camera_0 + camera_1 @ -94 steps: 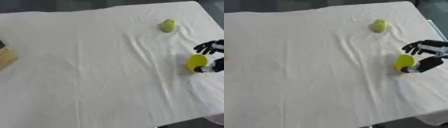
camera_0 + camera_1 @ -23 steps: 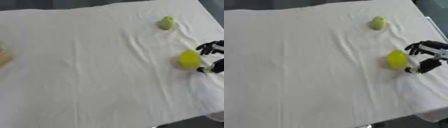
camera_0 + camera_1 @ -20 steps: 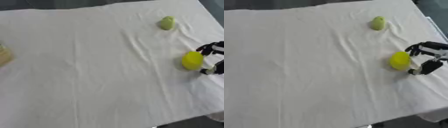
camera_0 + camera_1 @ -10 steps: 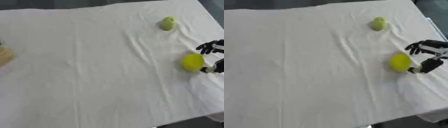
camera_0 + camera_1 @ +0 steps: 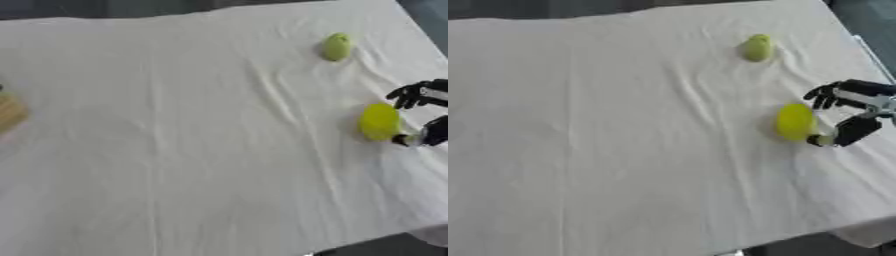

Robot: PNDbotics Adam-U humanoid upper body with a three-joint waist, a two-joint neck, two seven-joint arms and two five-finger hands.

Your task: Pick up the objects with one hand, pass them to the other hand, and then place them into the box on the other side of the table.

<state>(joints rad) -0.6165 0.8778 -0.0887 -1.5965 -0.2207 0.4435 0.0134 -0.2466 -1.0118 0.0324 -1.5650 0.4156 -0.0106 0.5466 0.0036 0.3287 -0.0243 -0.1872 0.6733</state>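
The fingers (image 5: 404,95) of the black right hand (image 5: 427,114) curved open around a round yellow cup (image 5: 380,121) at the counter's right edge, barely touching it. A wooden box (image 5: 10,111) sat far left. In the right eye view, a greenish pear-shaped fruit (image 5: 755,48) lay farther back on the white-clothed counter (image 5: 623,130).

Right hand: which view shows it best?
The right eye view: the whole right hand shows, fingers and thumb spread beside the yellow cup. The left eye view cuts it off at the picture's right edge.

One green fruit, one yellow cup (image 5: 795,121) (image 5: 756,48), one box (image 5: 10,111)
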